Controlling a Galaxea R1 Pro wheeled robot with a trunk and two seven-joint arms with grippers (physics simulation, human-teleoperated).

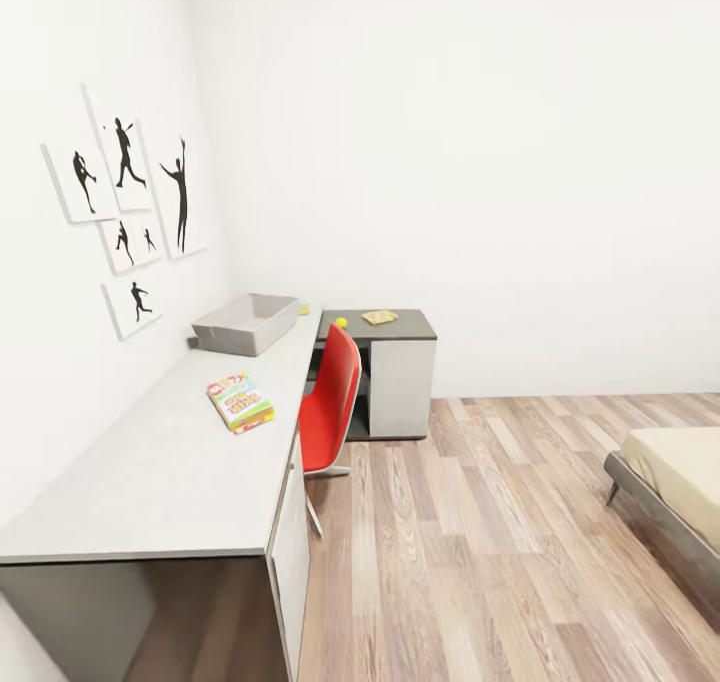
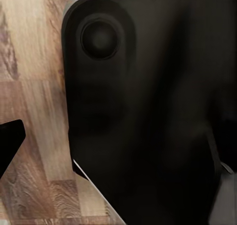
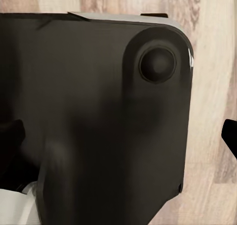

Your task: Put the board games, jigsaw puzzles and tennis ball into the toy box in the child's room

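Neither wrist view let us tell whether a claw stood apart or together: each looked down past a dark body panel (image 2: 148, 106) of the robot onto wood-plank floor (image 3: 212, 62), with only a dark sliver of a part at the frame edge. Nothing was seen held in either claw.

The step in hand, as we judged it, was the approach to the tabletop (image 1: 170, 462). The nearest toy was a board game (image 1: 240, 403), lying flat in the middle of the long light-grey top, toward its front edge. The toy box (image 1: 246, 323) stood at the far end of that top, against the wall and near the corner where the lower dark-grey section (image 1: 410, 327) joined. On that section lay the tennis ball (image 1: 341, 322), close to the joint, and a yellow jigsaw puzzle (image 1: 380, 316) near the middle. A small yellow item showed just beyond the far rim of the toy box; we could not identify it.

We recommended halting the base alongside the front edge, level with the board game, so that game and toy box both fell within reach.

The red chair (image 1: 330, 407) stood tucked at the front edge between the board game and the corner; it obstructed a close approach to the dark-grey section. The bed (image 1: 680, 482) stood well apart, across the floor.
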